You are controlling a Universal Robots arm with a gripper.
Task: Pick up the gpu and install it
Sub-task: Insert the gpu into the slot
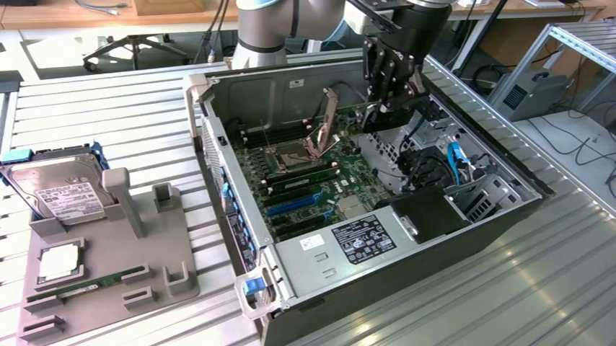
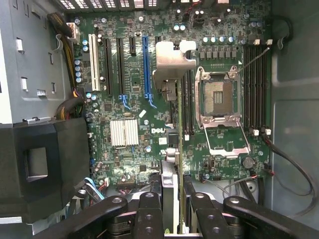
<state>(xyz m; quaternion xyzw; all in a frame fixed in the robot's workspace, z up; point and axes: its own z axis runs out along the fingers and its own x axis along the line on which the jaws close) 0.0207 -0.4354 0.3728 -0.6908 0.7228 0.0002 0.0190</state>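
My gripper [image 1: 390,99] hangs over the open computer case [image 1: 236,216], shut on the gpu [image 1: 347,124]. The card is held on edge above the motherboard [image 1: 327,180], and its pale metal bracket [image 1: 330,108] points toward the exterior view's left. In the wrist view the gpu [image 2: 178,124] runs edge-on away from my gripper [image 2: 172,211], with a black finger [image 2: 149,209] on either side of it. Its bracket [image 2: 172,62] hovers between the blue expansion slot [image 2: 146,64] and the empty CPU socket [image 2: 219,99]. The card stands apart from the board.
At the exterior view's left a grey fixture tray [image 1: 169,288] holds a silver hard drive [image 1: 63,191], a CPU chip [image 1: 60,261] and a green memory stick [image 1: 86,283]. Inside the case are the power supply [image 1: 356,238], a black shroud [image 2: 40,159] and loose cables [image 2: 294,169].
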